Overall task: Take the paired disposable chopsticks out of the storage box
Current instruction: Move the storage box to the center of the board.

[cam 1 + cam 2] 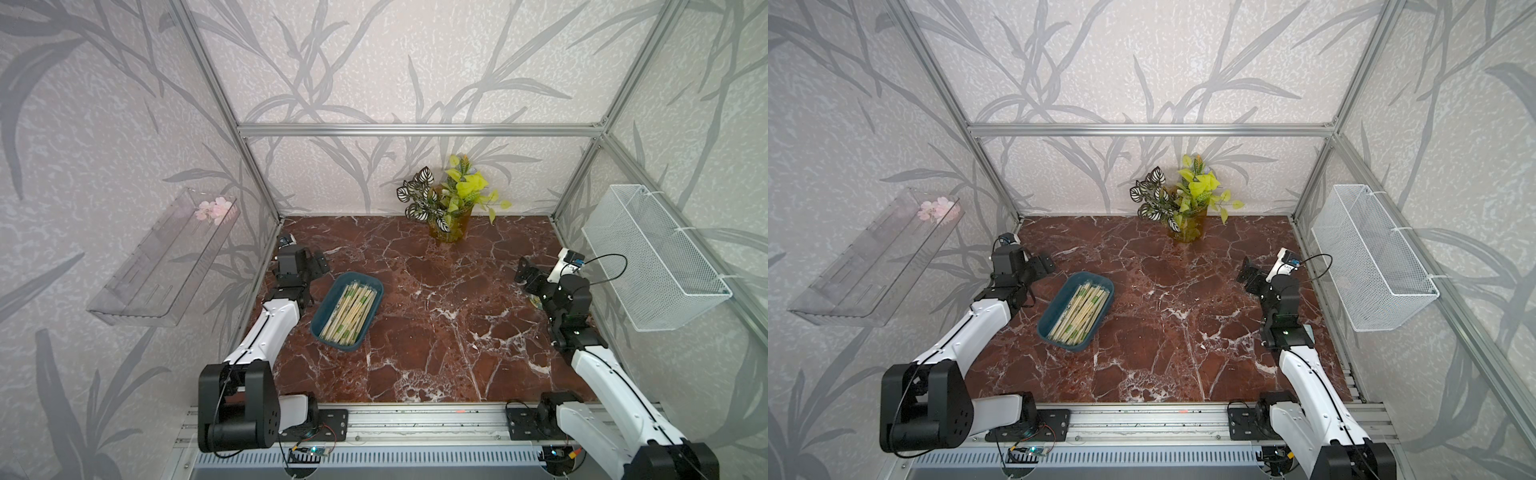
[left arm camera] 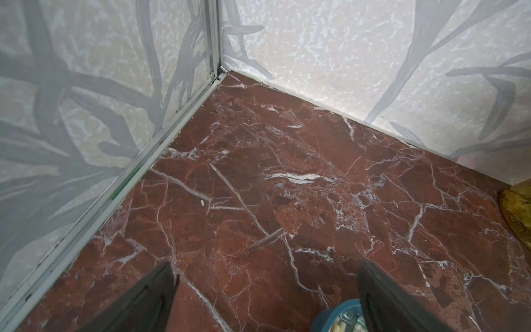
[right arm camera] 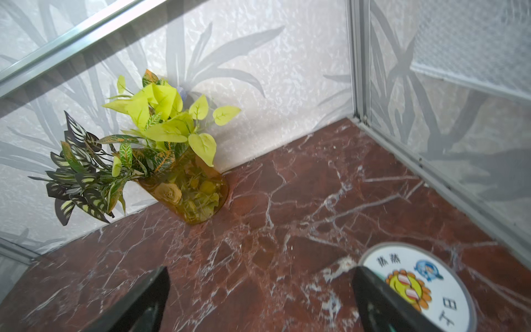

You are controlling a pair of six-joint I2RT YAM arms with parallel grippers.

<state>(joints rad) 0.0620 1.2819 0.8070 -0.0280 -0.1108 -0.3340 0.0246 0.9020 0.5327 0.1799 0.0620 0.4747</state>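
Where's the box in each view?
Top view: box left of centre, long side running diagonally.
Top view: same spot.
Left wrist: only one corner, cut by the frame edge.
Right wrist: not in it.
Shared landmark: plant pot, against the back wall.

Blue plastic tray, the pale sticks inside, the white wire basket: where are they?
Dark teal-blue plastic tray [image 1: 359,278]: in a top view, far end wall.
Pale wrapped chopstick pairs [image 1: 351,311]: in a top view, middle of pile.
White wire mesh basket [image 1: 656,266]: in a top view, mesh side wall.
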